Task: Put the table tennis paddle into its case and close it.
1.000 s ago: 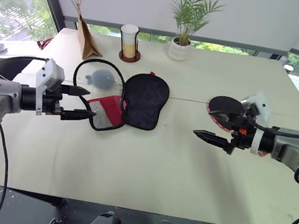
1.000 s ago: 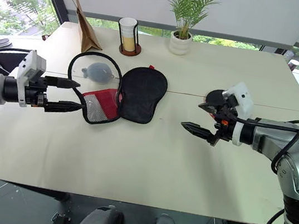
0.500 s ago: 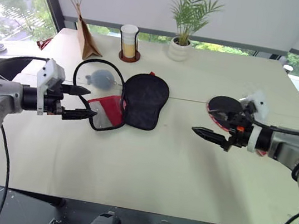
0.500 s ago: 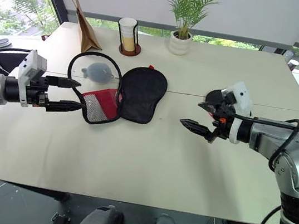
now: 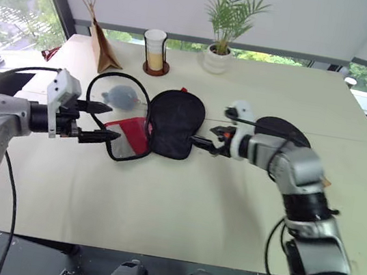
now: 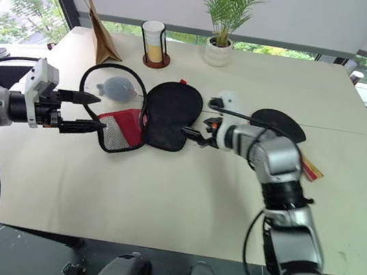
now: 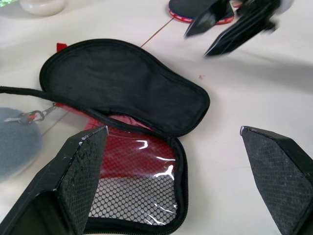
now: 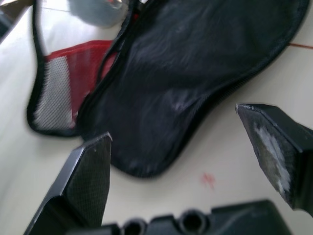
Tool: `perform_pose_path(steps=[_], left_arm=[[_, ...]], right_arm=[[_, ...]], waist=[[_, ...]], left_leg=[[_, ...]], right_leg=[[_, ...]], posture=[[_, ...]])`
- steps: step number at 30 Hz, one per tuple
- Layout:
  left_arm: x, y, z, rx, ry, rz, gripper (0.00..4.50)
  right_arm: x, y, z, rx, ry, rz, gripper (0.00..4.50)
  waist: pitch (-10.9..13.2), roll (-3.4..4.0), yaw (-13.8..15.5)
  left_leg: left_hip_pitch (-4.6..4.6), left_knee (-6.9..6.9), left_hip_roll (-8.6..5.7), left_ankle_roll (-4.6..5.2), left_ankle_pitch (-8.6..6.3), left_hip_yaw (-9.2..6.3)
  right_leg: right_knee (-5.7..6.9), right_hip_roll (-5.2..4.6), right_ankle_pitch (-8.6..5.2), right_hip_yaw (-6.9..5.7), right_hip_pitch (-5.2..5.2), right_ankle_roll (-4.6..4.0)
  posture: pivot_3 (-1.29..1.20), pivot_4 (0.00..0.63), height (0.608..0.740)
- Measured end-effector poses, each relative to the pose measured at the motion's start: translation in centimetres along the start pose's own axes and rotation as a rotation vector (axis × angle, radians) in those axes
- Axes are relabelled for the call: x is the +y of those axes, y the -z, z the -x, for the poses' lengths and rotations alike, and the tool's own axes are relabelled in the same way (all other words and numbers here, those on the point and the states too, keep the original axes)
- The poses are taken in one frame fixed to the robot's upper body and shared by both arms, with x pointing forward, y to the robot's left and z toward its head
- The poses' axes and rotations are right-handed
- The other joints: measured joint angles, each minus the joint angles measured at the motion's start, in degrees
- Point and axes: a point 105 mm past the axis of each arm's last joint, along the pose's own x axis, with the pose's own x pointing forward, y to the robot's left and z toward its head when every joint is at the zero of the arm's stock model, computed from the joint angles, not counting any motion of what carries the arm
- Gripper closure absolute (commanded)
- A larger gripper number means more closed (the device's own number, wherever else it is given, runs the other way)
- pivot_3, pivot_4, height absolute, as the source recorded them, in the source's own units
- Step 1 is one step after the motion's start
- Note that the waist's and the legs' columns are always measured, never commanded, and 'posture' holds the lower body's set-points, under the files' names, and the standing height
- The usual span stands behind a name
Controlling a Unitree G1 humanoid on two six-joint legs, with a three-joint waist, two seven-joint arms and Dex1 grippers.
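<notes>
The case lies open left of the table's middle: its black lid (image 5: pixel 175 122) is flipped to the right, and the red panel with the mesh pocket (image 5: pixel 128 136) faces up. The table tennis paddle (image 6: pixel 279 122) lies black face up to the right of the case, partly behind my right arm. My right gripper (image 5: pixel 207 128) is open, hovering just off the lid's right edge (image 8: pixel 186 83) with nothing between its fingers. My left gripper (image 5: pixel 111 124) is open at the case's left side, level with the mesh pocket (image 7: pixel 137 181), and is empty.
A grey-blue fluffy ball (image 5: pixel 122 96) sits inside the case's strap loop. At the back of the table stand a brown paper bag (image 5: pixel 104 46), a cup on a coaster (image 5: pixel 155 50) and a potted plant (image 5: pixel 218 56). The table (image 5: pixel 180 206) has free room in front.
My right arm has swung left and forward, from beside the paddle to the right edge of the case's lid. The left arm has stayed put.
</notes>
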Motion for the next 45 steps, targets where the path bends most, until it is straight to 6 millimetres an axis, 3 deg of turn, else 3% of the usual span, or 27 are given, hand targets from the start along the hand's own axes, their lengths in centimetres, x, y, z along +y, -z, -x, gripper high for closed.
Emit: perform_pose_path(steps=[7, 25, 28, 35, 36, 45], left_arm=[[-0.1, 0.3, 0.2, 0.013, -0.011, -0.006, 0.00], [-0.5, 1.1, 0.6, 0.032, -0.037, -0.004, 0.00], [-0.4, 1.0, 0.7, 0.029, -0.047, -0.005, 0.00], [-0.4, 1.1, 0.9, 0.029, -0.059, -0.005, 0.00], [-0.4, 1.2, 0.9, 0.029, -0.060, -0.005, 0.00], [-0.6, 1.3, 1.0, 0.031, -0.061, -0.008, 0.00]], right_arm=[[-0.4, 1.3, -3.4, 0.054, 0.056, -0.039, 0.02], [1.9, 0.6, -6.3, 0.056, 0.000, 0.099, 0.02], [2.3, 0.7, -6.5, 0.058, -0.009, 0.120, 0.82], [2.7, 0.9, -6.8, 0.067, -0.015, 0.159, 4.29], [2.7, 0.9, -6.8, 0.070, -0.019, 0.157, 4.46], [2.6, 2.1, -4.7, 0.086, -0.045, 0.082, 4.46]], waist=[[0.00, 0.00, -1.45], [0.00, 0.00, -2.98], [0.00, 0.01, -3.02], [0.00, 0.01, -3.56], [-0.01, 0.01, -3.60], [-0.01, 0.01, -3.56]], left_leg=[[0.00, -0.07, -0.03, -0.01, 0.01, -0.04], [0.02, -0.09, -0.01, -0.05, 0.03, -0.06], [0.02, -0.09, -0.01, -0.06, 0.03, -0.06], [0.02, -0.11, -0.01, -0.06, 0.03, -0.07], [0.03, -0.11, -0.01, -0.06, 0.03, -0.08], [0.02, -0.11, -0.04, -0.06, 0.03, -0.15]], right_leg=[[0.05, 0.00, 0.00, -0.03, -0.04, 0.00], [0.10, 0.02, 0.00, -0.02, -0.07, 0.00], [0.10, 0.02, 0.00, -0.02, -0.08, 0.00], [0.13, 0.02, 0.00, -0.02, -0.08, 0.00], [0.14, 0.02, 0.00, -0.02, -0.08, 0.00], [0.15, -0.01, 0.00, -0.02, -0.04, 0.00]], posture=[[0.00, 0.150, 0.740], [0.00, 0.150, 0.740], [0.00, 0.150, 0.740], [0.00, 0.150, 0.740], [0.00, 0.150, 0.740], [0.00, 0.150, 0.740]])
